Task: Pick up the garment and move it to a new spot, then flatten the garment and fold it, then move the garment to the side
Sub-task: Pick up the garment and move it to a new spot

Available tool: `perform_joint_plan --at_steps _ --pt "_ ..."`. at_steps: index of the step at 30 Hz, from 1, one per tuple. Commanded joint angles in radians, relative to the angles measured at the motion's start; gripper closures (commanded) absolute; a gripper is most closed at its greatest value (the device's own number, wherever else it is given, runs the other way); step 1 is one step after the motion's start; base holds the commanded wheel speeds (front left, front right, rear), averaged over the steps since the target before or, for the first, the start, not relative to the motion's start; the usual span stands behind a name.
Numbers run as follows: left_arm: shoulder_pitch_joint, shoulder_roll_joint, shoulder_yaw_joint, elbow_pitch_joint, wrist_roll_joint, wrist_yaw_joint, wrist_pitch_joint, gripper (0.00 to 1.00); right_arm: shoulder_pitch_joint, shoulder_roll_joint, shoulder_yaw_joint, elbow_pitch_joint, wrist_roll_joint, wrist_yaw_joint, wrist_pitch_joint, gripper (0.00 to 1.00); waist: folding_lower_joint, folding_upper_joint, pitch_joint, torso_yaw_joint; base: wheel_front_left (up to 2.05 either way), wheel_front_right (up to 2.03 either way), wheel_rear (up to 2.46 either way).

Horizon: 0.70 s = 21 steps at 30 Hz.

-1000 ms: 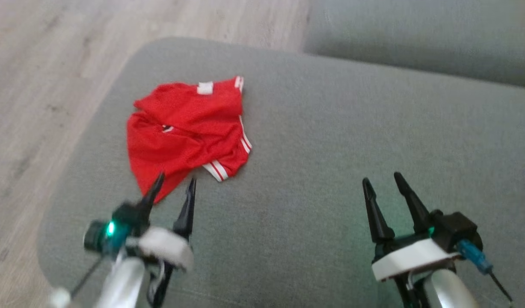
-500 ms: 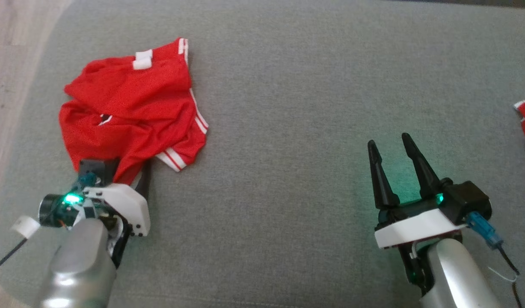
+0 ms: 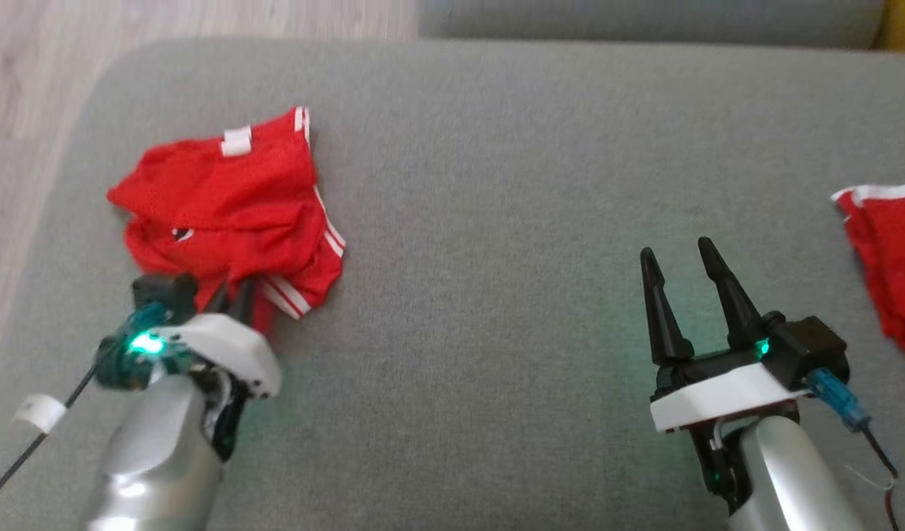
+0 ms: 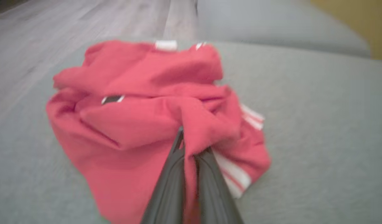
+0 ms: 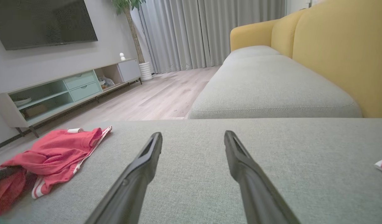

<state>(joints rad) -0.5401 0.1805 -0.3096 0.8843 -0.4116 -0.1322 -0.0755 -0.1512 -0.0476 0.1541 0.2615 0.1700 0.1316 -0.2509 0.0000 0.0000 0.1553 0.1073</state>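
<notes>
Your left gripper (image 4: 192, 143) is pinched together on the near fold of the red garment (image 3: 223, 199), which lies crumpled at the left end of the grey sofa cushion (image 3: 496, 184). Your right gripper (image 3: 677, 254) hangs with its fingers apart above the cushion, well apart from the garment. Another red cloth (image 3: 883, 251) lies far right.

Our left gripper (image 3: 233, 293) and right gripper (image 3: 676, 251) share long black tapered fingers (image 3: 725, 295), white wrist plates (image 3: 718, 405), green lights (image 3: 146, 344), blue connectors (image 3: 832, 398), thin black cables (image 3: 872, 450) and silver forearms (image 3: 780, 479).
</notes>
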Motion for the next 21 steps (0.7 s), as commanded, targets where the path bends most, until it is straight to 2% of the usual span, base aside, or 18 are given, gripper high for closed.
perform_joint_plan --at_steps 1,9,12,16,21 --pt "-0.029 0.026 0.013 -0.056 -0.020 0.002 -0.016 1.00 -0.006 -0.003 0.020 -0.026 0.008 -0.001 -0.011 0.00 0.0000 0.0000 -0.046 -0.009 0.00 0.00 0.00" --pt "0.026 0.019 -0.067 -0.369 -0.187 0.002 0.017 1.00 0.024 -0.003 0.029 -0.010 0.035 -0.001 -0.011 0.00 0.0000 0.0000 -0.127 -0.062 0.00 0.00 0.00" --pt "0.037 -0.011 -0.084 -0.468 -0.207 0.004 0.041 1.00 0.024 -0.003 0.031 -0.012 0.038 -0.001 -0.011 0.00 0.0000 0.0000 -0.127 -0.093 0.00 0.00 0.00" --pt "0.032 -0.063 -0.116 -0.570 -0.211 0.031 0.067 1.00 0.013 -0.003 0.032 -0.019 0.043 -0.001 -0.011 0.00 0.0000 0.0000 -0.101 -0.143 0.00 0.00 0.00" --pt "-0.011 -0.109 -0.181 -0.625 -0.200 0.054 0.070 1.00 -0.009 -0.003 0.039 -0.031 0.050 -0.001 -0.011 0.00 0.0000 0.0000 -0.044 -0.218 0.00 0.00 0.00"
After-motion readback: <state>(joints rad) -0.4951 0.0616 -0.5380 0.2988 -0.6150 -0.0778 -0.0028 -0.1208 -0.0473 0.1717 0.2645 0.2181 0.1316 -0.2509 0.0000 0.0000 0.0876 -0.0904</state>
